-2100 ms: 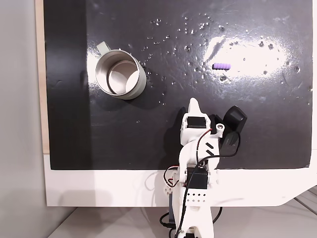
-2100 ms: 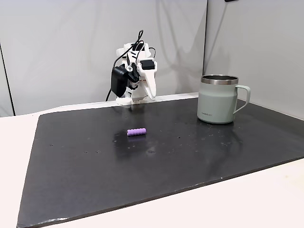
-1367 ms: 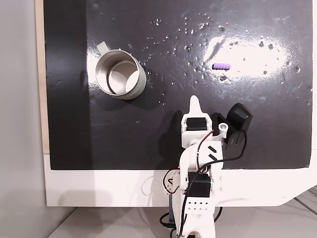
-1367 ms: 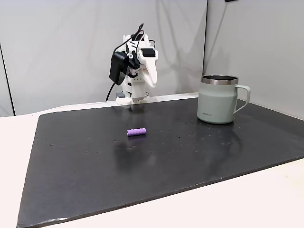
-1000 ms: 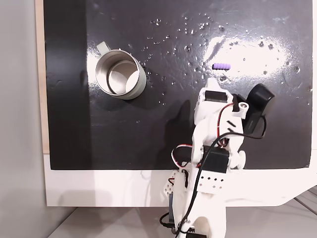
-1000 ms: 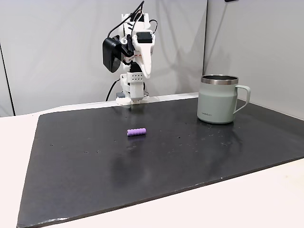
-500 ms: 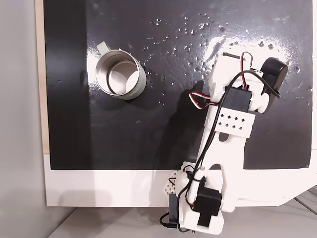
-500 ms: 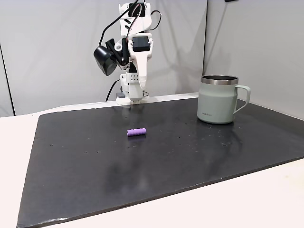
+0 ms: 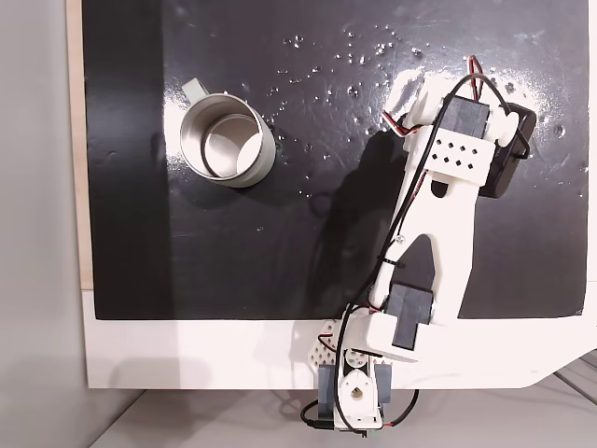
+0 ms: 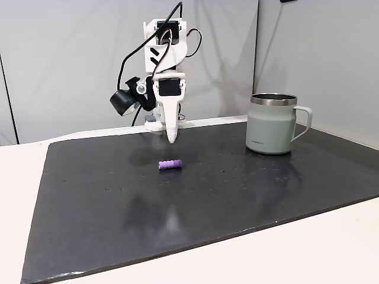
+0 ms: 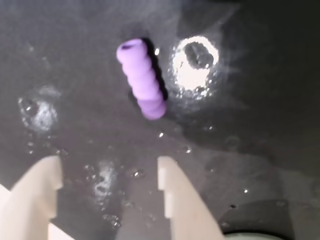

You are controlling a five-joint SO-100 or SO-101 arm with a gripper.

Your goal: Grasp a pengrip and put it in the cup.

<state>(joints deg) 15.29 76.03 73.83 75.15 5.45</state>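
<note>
The gripper (image 11: 109, 172) is open and holds nothing: in the wrist view its two pale fingers stand apart at the lower edge, with bare dark mat between them. In a fixed view from the side, the gripper (image 10: 172, 137) points straight down and hangs above the mat, not touching it, a little behind the purple piece.

The largest thing is the black mat (image 10: 237, 195), which covers most of the white table (image 9: 187, 355). It is shiny, with small wet-looking specks and a bright glare spot. The white arm (image 9: 424, 243) reaches from its base at the lower edge of the view from above out over the right part of the mat. The cup (image 9: 224, 140), a silvery metal mug with a small handle, stands upright on the left part of the mat in that view, well apart from the arm; in the side view the cup (image 10: 272, 124) is at the right. Its inside looks empty.

The pengrip (image 11: 142, 80), a short ribbed purple tube, lies flat on the mat. In the wrist view it is ahead of the fingers and roughly in line with the gap between them. In the side view the pengrip (image 10: 170, 164) lies just in front of the fingertips.

I judge that the step in hand is the approach, before any grasp. The next move calls for bringing the open fingers forward over the tube, then down, so that one finger comes on each long side of it, and only then closing.
</note>
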